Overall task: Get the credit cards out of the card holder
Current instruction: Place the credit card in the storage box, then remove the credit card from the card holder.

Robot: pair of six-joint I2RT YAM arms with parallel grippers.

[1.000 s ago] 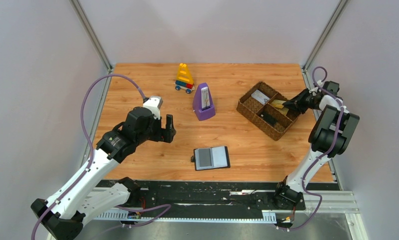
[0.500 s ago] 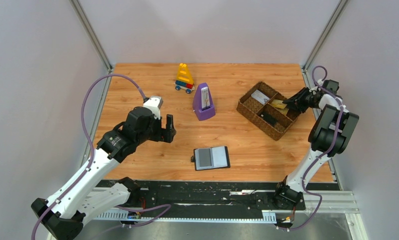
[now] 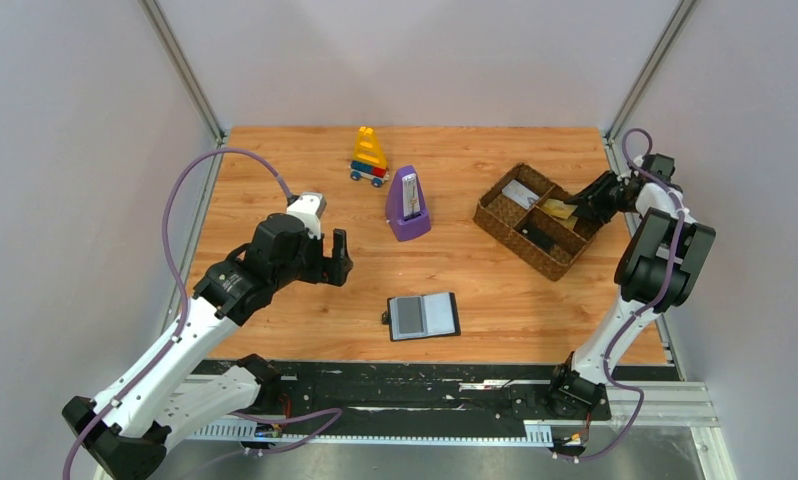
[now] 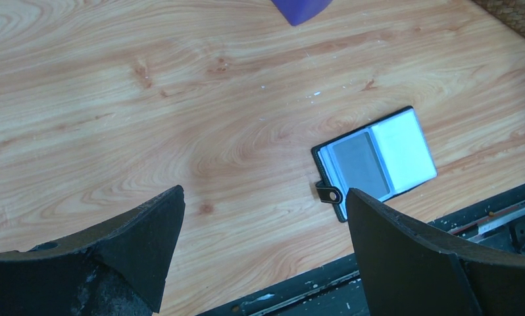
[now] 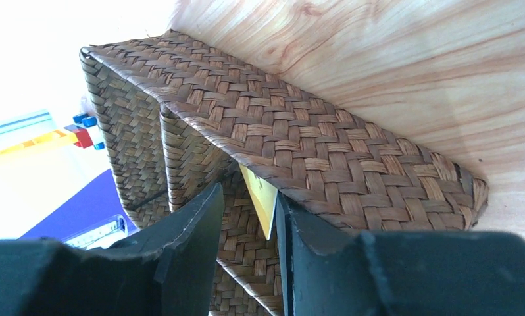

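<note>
The card holder (image 3: 424, 316) lies open and flat on the wood near the front edge, its two grey-blue panels up; it also shows in the left wrist view (image 4: 376, 160). My left gripper (image 3: 340, 255) hangs open and empty above the table, left of the holder (image 4: 263, 197). My right gripper (image 3: 578, 210) is at the far right rim of the brown woven tray (image 3: 550, 268). Its jaws stand apart (image 5: 250, 194). The yellow-orange credit card (image 5: 261, 197) leans in a tray compartment against the right jaw, unclamped (image 3: 558, 208). A pale card (image 3: 520, 193) and a dark card (image 3: 538, 238) lie in other compartments.
A purple metronome (image 3: 407, 207) stands mid-table, with a stacked toy-block car (image 3: 369, 157) behind it. The tray's woven wall (image 5: 299, 138) fills the right wrist view. The black base rail (image 3: 425, 385) runs along the near edge, just in front of the holder.
My right gripper has opened its jaws slightly at the yellow-orange card, which stays in the tray. The left arm and the card holder have not moved.
</note>
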